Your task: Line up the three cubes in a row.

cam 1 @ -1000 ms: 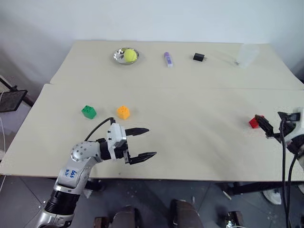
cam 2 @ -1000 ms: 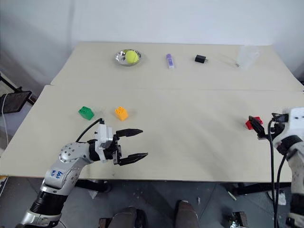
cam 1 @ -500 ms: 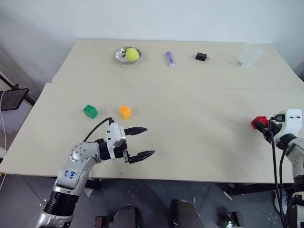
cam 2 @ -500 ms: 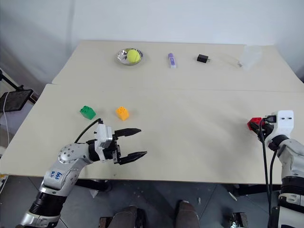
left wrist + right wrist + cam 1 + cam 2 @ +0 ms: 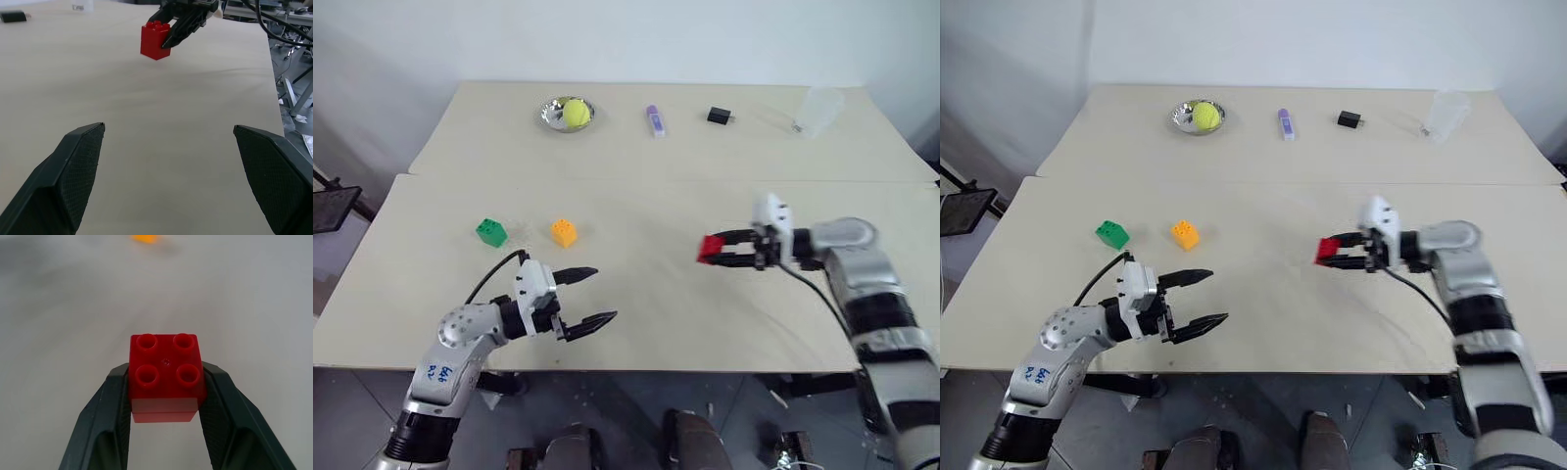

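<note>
The red cube (image 5: 710, 248) hangs just above the table near its middle, clamped between the fingers of my right gripper (image 5: 718, 253), which points toward the left; the red cube (image 5: 166, 377) has four studs on top. Over at the left lie the green cube (image 5: 490, 232) and, a little to its right, the orange-yellow cube (image 5: 564, 232), both loose on the table. My left gripper (image 5: 592, 297) stands open near the front edge, below the orange-yellow cube, with nothing between its fingers. From the left wrist, the held red cube (image 5: 155, 40) shows straight ahead.
Along the far side of the table (image 5: 646, 313) stand a metal bowl (image 5: 551, 115) holding a yellow-green ball (image 5: 575, 113), a purple tube (image 5: 654, 120), a small black box (image 5: 720, 116) and a clear plastic cup (image 5: 818, 111). A seam (image 5: 636, 179) runs between the two tabletops.
My right gripper closed on the red cube at the table's right edge and carried it far left toward the middle. The left gripper stayed open and moved little.
</note>
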Robot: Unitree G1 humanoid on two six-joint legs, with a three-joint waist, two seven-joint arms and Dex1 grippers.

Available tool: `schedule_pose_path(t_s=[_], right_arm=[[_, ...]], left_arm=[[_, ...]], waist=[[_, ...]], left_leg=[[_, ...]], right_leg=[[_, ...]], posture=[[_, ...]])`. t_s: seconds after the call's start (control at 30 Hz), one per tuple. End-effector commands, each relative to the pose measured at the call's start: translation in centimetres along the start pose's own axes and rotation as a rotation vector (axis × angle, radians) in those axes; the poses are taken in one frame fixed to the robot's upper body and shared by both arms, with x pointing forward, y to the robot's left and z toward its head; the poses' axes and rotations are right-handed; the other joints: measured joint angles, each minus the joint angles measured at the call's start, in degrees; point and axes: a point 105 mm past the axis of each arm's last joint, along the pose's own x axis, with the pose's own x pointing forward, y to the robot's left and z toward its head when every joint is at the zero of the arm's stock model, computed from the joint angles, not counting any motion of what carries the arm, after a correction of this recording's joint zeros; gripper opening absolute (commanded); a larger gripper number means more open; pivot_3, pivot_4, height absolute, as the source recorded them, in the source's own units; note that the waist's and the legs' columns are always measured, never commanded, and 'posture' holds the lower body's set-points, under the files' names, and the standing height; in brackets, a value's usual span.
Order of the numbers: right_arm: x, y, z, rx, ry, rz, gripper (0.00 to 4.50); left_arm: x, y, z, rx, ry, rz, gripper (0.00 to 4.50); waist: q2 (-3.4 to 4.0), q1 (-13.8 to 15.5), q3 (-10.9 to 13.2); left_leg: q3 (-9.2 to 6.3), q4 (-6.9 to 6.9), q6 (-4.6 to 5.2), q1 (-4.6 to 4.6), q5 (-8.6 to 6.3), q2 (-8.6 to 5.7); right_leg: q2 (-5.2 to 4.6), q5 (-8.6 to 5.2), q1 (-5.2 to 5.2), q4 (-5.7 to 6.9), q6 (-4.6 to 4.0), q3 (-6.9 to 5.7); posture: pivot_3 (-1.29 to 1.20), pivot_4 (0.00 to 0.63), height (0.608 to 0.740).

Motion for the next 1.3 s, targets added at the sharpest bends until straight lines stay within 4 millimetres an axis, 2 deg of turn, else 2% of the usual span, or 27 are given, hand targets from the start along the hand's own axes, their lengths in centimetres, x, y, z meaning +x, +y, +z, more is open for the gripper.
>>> schedule_pose_path(t_s=[0.03, 0.27, 0.33, 0.4, 0.53, 0.57, 0.6, 0.67, 0.73, 0.83, 0.9, 0.97, 1.03, 1.17, 1.3], right_arm=[[-0.1, 0.3, -1.3, 0.001, 0.039, 0.053, 1.49], [0.1, -0.2, -2.1, -0.006, 0.04, 0.054, 1.49], [-0.3, -0.5, -1.8, -0.021, 0.026, 0.037, 2.23], [-0.8, -0.7, -1.3, -0.042, 0.006, 0.021, 2.77], [-2.3, -0.7, 0.3, -0.117, -0.091, -0.012, 3.99], [-3.1, -0.4, 1.0, -0.143, -0.152, -0.027, 4.35], [-3.8, -0.1, 1.5, -0.149, -0.199, -0.041, 4.46], [-5.1, 0.5, 2.0, -0.159, -0.266, -0.104, 4.46], [-5.5, 1.6, 2.3, -0.132, -0.355, -0.152, 4.46], [-5.7, 2.8, 2.4, -0.044, -0.451, -0.205, 4.46], [-5.2, 3.9, 2.5, -0.049, -0.493, -0.239, 4.46], [-4.7, 5.0, 2.5, -0.086, -0.5, -0.247, 4.46], [-4.5, 5.8, 2.6, -0.107, -0.513, -0.226, 4.46], [-4.5, 5.8, 2.5, -0.16, -0.499, -0.202, 4.46], [-4.0, 5.5, 2.3, -0.171, -0.467, -0.164, 4.46]], left_arm=[[-0.4, -0.5, 1.2, 0.036, -0.018, 0.007, 4.5], [-1.8, 0.1, 1.1, 0.034, -0.001, 0.087, 4.5], [-2.6, 0.5, 1.0, 0.036, -0.001, 0.142, 4.5], [-3.6, 1.0, 0.8, 0.037, -0.007, 0.21, 4.5], [-7.1, 2.6, 0.4, 0.013, -0.052, 0.446, 4.5], [-8.7, 3.1, 0.2, 0.0, -0.069, 0.54, 4.5], [-10.4, 3.3, 0.0, -0.003, -0.075, 0.635, 4.5], [-13.9, 3.5, -0.6, -0.029, -0.095, 0.824, 4.5], [-17.0, 3.4, -1.3, -0.066, -0.129, 1.023, 4.5], [-20.4, 3.0, -2.4, -0.088, -0.148, 1.238, 4.5], [-21.8, 2.7, -3.1, -0.119, -0.169, 1.314, 4.5], [-22.3, 2.7, -3.3, -0.139, -0.195, 1.338, 4.5], [-21.3, 3.2, -2.9, -0.118, -0.182, 1.29, 4.5], [-17.8, 5.6, -2.3, -0.081, -0.131, 1.082, 4.5], [-16.3, 8.9, -1.6, -0.078, -0.128, 0.99, 4.5]], waist=[[0.0, 0.4, 0.0], [0.0, -0.1, 0.0], [0.0, -0.2, 0.0], [0.01, -0.3, 0.0], [0.01, -0.3, 0.0], [0.01, -0.3, 0.0], [0.01, -0.2, 0.0], [0.01, 0.0, 0.0], [0.0, 0.1, 0.0], [-0.03, 0.3, 0.0], [-0.05, 0.2, 0.0], [-0.06, 0.2, 0.0], [-0.06, 0.1, 0.0], [-0.07, 0.5, 0.0], [-0.06, 0.1, 0.0]], left_leg=[[-0.06, 0.0, 0.0, -0.04, 0.0, -0.02], [-0.01, 0.01, 0.01, 0.0, -0.03, -0.02], [-0.01, 0.01, -0.01, 0.02, -0.02, 0.0], [0.0, 0.0, -0.02, 0.01, -0.03, 0.01], [-0.01, -0.02, -0.05, 0.01, -0.04, 0.05], [-0.01, -0.02, -0.05, 0.01, -0.05, 0.05], [-0.01, -0.02, -0.06, 0.01, -0.05, 0.05], [-0.02, -0.02, -0.08, 0.01, -0.09, 0.1], [-0.06, 0.0, -0.06, 0.0, -0.2, 0.13], [-0.07, 0.05, -0.02, 0.03, -0.27, 0.14], [-0.11, 0.07, 0.0, 0.08, -0.28, 0.13], [-0.17, 0.07, 0.01, 0.1, -0.29, 0.15], [-0.22, 0.07, 0.01, 0.11, -0.3, 0.16], [-0.2, 0.1, 0.05, 0.11, -0.32, 0.12], [-0.02, 0.08, 0.03, 0.13, -0.3, 0.14]], right_leg=[[-0.02, 0.0, 0.01, 0.0, 0.0, -0.06], [-0.04, 0.0, 0.02, -0.01, 0.01, -0.09], [-0.03, 0.0, 0.01, 0.01, 0.0, -0.09], [-0.03, 0.0, 0.0, 0.02, 0.0, -0.09], [-0.03, 0.0, -0.02, 0.02, 0.0, -0.08], [-0.04, 0.0, -0.02, 0.01, 0.0, -0.09], [-0.04, 0.0, -0.02, 0.0, 0.0, -0.09], [-0.04, 0.0, -0.01, -0.01, 0.0, -0.1], [-0.05, 0.0, -0.01, -0.03, 0.01, -0.18], [-0.06, 0.01, 0.02, -0.06, 0.01, -0.2], [-0.08, 0.03, 0.02, -0.08, -0.03, -0.14], [-0.07, 0.06, 0.02, -0.1, -0.08, -0.14], [-0.07, 0.07, 0.0, -0.09, -0.09, -0.13], [-0.07, 0.07, 0.01, -0.07, -0.1, -0.13], [-0.05, 0.1, -0.02, -0.04, -0.15, -0.18]], posture=[[0.0, 0.15, 0.74], [0.0, 0.15, 0.74], [0.0, 0.15, 0.74], [0.0, 0.15, 0.74], [0.0, 0.15, 0.74], [0.0, 0.15, 0.74], [0.0, 0.15, 0.74], [0.0, 0.15, 0.74], [0.0, 0.15, 0.74], [0.0, 0.15, 0.74], [0.0, 0.15, 0.74], [0.0, 0.15, 0.74], [0.0, 0.15, 0.74], [0.0, 0.15, 0.74], [0.0, 0.15, 0.74]])
